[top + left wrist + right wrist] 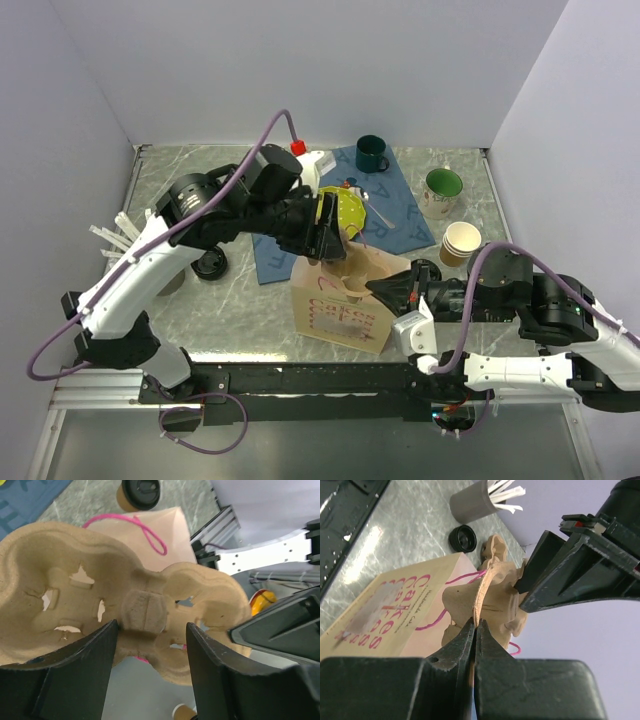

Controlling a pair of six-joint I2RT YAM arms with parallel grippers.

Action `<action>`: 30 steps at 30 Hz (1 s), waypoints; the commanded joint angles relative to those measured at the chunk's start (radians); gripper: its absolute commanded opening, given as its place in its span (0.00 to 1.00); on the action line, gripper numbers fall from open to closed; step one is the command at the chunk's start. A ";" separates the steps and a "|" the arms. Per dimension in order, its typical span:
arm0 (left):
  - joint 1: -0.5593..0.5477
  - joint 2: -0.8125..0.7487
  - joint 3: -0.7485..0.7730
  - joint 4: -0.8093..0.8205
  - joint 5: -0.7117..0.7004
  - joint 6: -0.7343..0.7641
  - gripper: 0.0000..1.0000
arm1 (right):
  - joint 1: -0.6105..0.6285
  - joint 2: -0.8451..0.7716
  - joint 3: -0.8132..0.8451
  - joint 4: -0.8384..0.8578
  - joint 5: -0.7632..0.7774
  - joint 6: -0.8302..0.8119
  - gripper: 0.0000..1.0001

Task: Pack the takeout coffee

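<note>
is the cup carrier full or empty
Empty: the carrier in the left gripper shows bare wells; the coffee sits beyond the bag.

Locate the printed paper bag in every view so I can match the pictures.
Top external: paper bag low centre, between the arms.
Left wrist: top centre, behind the pulp cup carrier.
Right wrist: left side, pink lettering showing.
Shared landmark: its pink cord handles.
</note>
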 commanded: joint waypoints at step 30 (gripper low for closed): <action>0.000 0.080 0.109 -0.017 -0.038 0.255 0.65 | 0.005 0.072 0.059 -0.051 0.013 -0.153 0.00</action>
